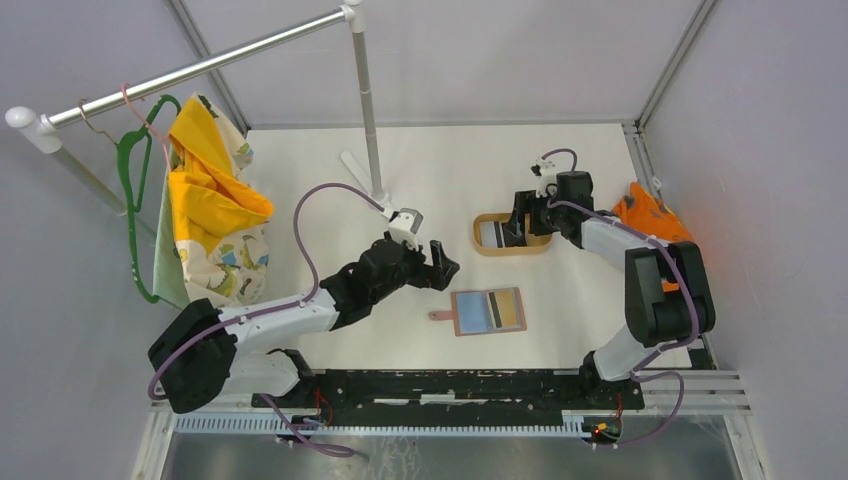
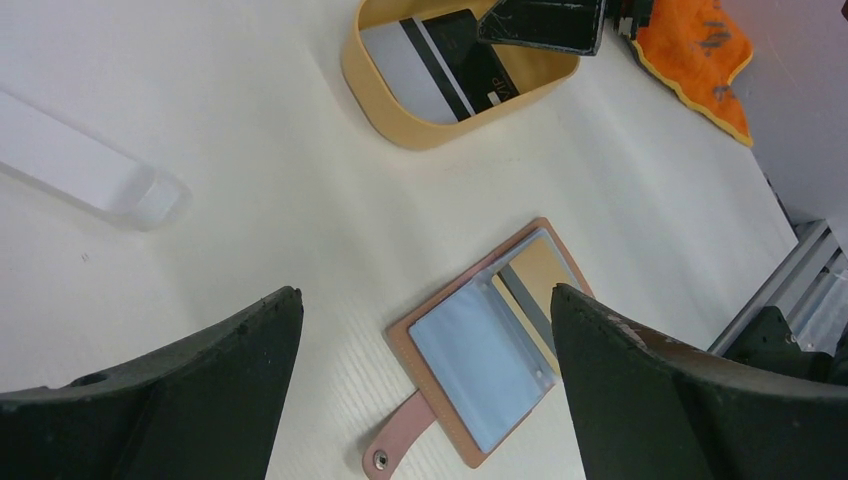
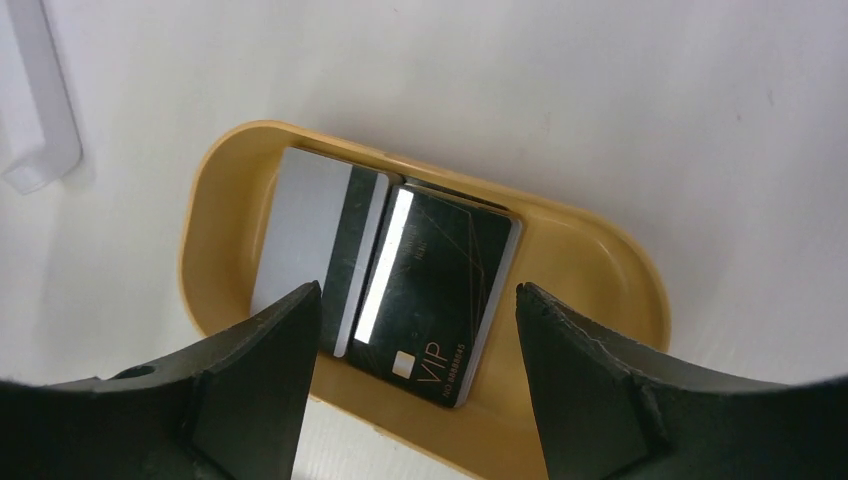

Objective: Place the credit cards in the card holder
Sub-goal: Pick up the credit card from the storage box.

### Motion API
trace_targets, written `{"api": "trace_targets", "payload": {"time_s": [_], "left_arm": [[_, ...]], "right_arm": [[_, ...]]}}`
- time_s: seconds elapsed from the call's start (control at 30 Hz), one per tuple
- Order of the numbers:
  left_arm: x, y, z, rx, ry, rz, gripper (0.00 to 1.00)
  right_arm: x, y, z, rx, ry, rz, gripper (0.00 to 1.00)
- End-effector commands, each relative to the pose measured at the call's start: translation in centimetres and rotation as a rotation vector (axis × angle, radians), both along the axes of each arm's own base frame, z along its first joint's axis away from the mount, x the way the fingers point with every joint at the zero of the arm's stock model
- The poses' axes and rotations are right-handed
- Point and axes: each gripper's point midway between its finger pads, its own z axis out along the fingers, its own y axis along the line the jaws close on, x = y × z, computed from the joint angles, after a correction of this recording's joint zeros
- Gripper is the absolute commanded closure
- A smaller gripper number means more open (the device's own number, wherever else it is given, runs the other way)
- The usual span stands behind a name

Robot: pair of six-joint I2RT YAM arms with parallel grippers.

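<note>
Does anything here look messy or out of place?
Only slightly: in the tan oval tray, a black card lies neatly beside a grey striped card, but a crumpled orange cloth lies off to the right.

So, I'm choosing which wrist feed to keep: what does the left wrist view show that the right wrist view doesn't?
Only the left wrist view: the open card holder lying flat with a gold card in it, the orange cloth, and the right tool above the tray. Both: the VIP lettering on the black card, and the tan tray holding that black card and a white striped card.
</note>
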Motion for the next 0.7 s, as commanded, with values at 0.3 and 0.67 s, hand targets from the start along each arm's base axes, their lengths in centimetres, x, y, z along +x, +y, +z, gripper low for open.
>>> {"api": "trace_targets", "payload": {"time_s": [0.3, 0.67], "left_arm": [[-0.1, -1.0, -0.5, -0.019, -0.011, -0.045, 0.04], [-0.2, -1.5, -0.8, -0.026, 0.001, -0.061, 0.06]], "right_arm": [[1.2, -0.3, -2.2, 0.016, 0.113, -0.111, 0.24], [-0.3, 2.9, -3.3, 0.189, 0.226, -0.035, 0.34]]}}
